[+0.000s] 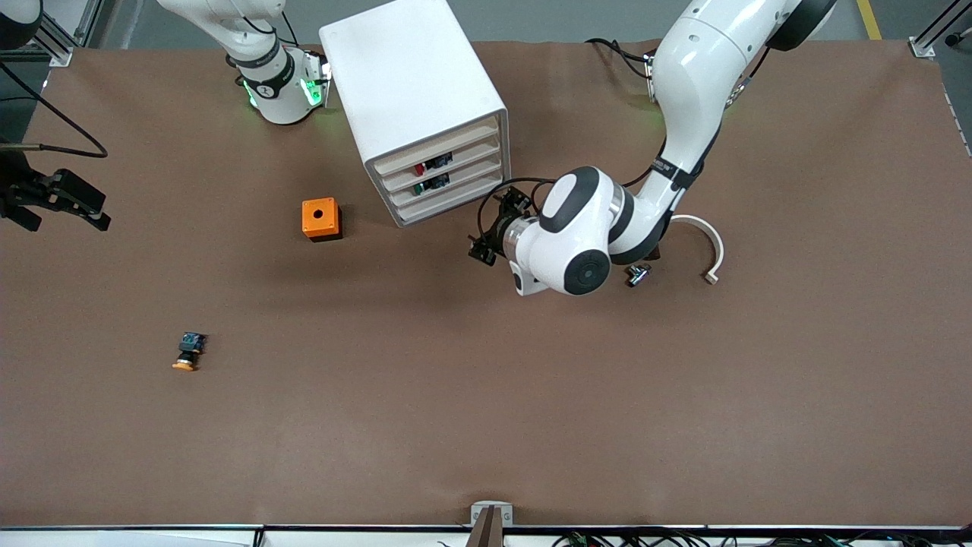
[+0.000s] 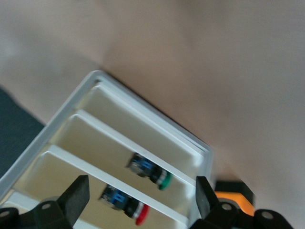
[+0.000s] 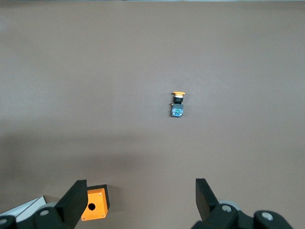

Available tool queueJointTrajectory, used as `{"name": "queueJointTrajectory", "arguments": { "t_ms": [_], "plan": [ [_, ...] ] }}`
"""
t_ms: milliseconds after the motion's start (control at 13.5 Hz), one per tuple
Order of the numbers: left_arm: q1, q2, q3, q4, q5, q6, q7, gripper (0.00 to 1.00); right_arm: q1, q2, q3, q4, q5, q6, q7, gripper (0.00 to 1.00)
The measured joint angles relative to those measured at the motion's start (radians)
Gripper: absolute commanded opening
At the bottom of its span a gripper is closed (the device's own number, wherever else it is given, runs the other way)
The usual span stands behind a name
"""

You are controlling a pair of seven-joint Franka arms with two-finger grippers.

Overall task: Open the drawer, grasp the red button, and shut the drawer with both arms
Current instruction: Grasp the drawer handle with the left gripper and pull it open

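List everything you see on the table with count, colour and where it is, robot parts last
cabinet: 1, white, four cream drawers, near the arm bases
red button: 1, in the second drawer, shut
green button: 1, in the third drawer
orange box: 1, beside the cabinet, toward the right arm's end
orange button: 1, nearest the front camera
white curved piece: 1, toward the left arm's end
small metal part: 1, beside it
left gripper: black, open, in front of the drawers
right gripper: black, open, at the right arm's end
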Motion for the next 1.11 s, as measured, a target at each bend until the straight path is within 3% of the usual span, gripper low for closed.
{"name": "queueJointTrajectory", "arguments": {
  "t_ms": [296,815,1111],
  "plan": [
    [-0.001,0.074,0.000,0.000,-0.004,-0.096,-0.117,0.93,0.000,0.000,0.000,0.000,0.000,0.000,0.000,1.00],
    [0.003,0.174,0.005,0.003,-0.208,-0.287,-0.370,0.90,0.000,0.000,0.000,0.000,0.000,0.000,0.000,1.00],
    [0.004,0.210,0.007,0.003,-0.291,-0.341,-0.466,0.76,0.000,0.000,0.000,0.000,0.000,0.000,0.000,1.00]
  ]
}}
